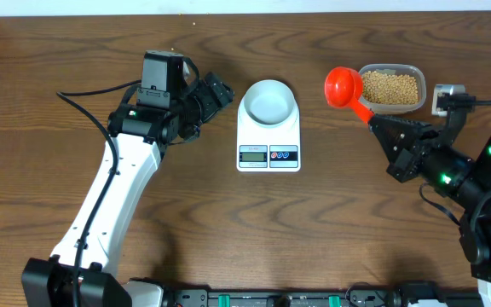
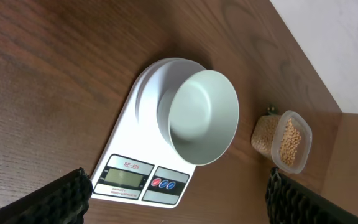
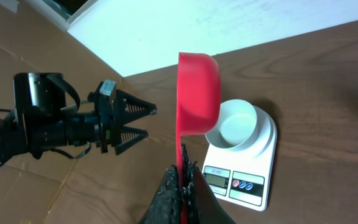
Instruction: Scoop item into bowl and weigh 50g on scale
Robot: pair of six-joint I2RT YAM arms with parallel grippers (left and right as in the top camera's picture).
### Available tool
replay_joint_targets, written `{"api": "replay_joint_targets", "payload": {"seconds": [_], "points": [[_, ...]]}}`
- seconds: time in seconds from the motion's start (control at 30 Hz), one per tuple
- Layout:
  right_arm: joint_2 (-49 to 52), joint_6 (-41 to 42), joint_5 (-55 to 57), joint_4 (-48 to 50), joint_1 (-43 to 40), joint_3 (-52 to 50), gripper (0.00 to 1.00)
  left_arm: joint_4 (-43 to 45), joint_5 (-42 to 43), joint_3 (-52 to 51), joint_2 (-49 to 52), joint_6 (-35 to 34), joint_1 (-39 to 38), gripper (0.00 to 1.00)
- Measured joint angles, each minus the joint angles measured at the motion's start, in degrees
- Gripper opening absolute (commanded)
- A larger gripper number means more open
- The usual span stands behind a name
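**Operator:** What's closest to me?

**Spotter:** On the wooden table (image 1: 58,213), the scale (image 1: 268,141) sits in the middle, with its display and its red and blue buttons turned toward you.

**Operator:** And my pincers?

**Spotter:** Your right gripper (image 1: 373,122) is to the right of the scale, clenched on the handle of the red scoop (image 1: 344,87). Your left gripper (image 1: 220,92) is on the other side, released, with its jaws spread wide and nothing between them. It points at the scale from just beside it, without touching.

**Operator:** Where's the bowl?

**Spotter:** The bowl (image 2: 201,118) stands upright on the far end of the scale, and you can see its bare pale inside.

**Operator:** And the beans?

**Spotter:** The beans (image 1: 389,88) lie in the clear tub (image 1: 422,85), far right and well apart from the scale. Your scoop's round head is at the tub's left edge, between tub and bowl. I cannot tell you how high it is above the table.
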Motion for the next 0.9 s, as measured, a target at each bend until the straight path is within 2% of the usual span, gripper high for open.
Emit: {"api": "replay_joint_targets", "payload": {"seconds": [0.9], "points": [[0.0,0.0,0.0,-0.7,0.0,0.0,0.01,0.0,0.0,0.0,0.0,0.0,0.0,0.92]]}}
